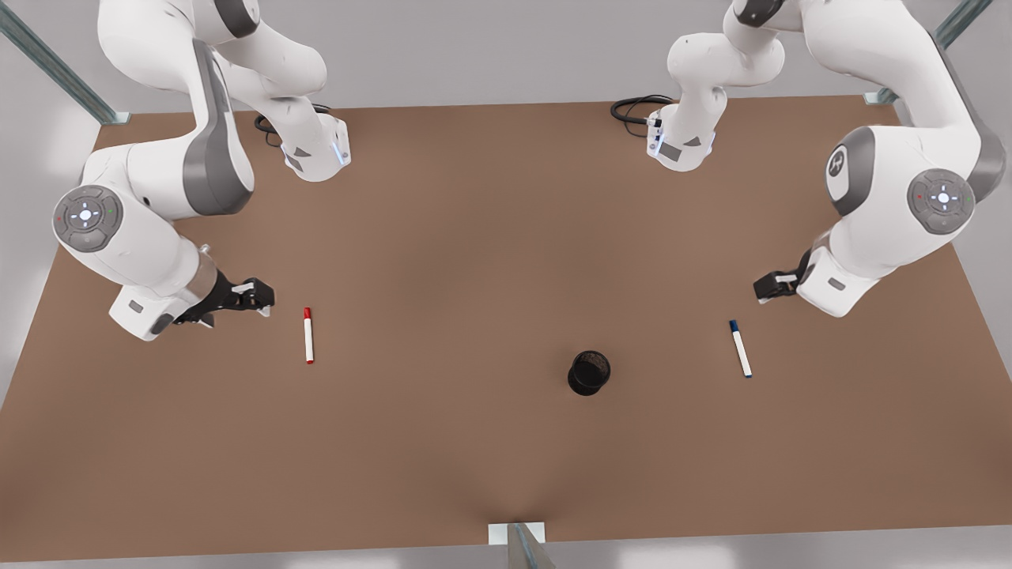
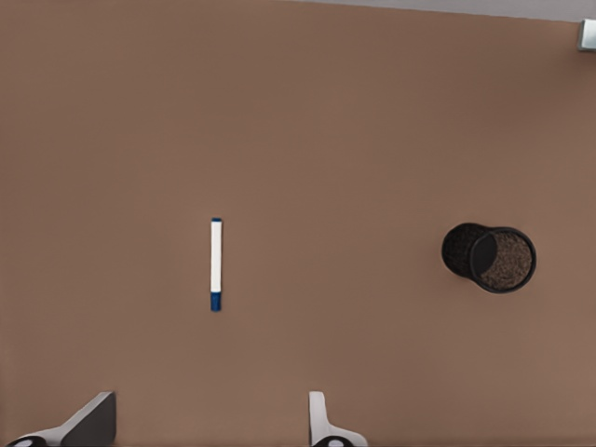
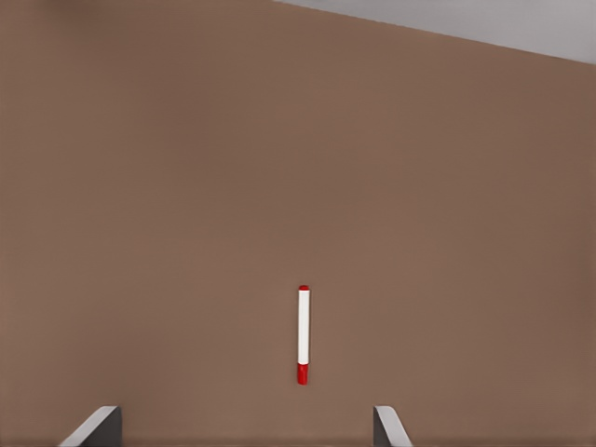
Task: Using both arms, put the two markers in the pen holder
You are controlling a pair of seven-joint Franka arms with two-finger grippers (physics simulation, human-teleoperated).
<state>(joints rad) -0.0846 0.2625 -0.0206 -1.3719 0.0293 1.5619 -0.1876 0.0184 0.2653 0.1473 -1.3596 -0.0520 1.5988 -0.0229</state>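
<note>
White-barrelled markers, red-capped (image 1: 308, 336) and blue-capped (image 1: 740, 348), flat; black mesh holder (image 1: 589, 373) upright

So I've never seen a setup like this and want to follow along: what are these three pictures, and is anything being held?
Two white robot arms stand at a brown table, each ending in a black two-finger gripper. The front view looks down from above. The other two pictures come from cameras on the wrists. The left gripper, at the front view's right, is open above the blue marker, with the pen holder nearby. The right gripper, at the front view's left, is open near the red marker. Both markers lie flat on the table and the black cup stands upright. Nothing is held yet.
</note>
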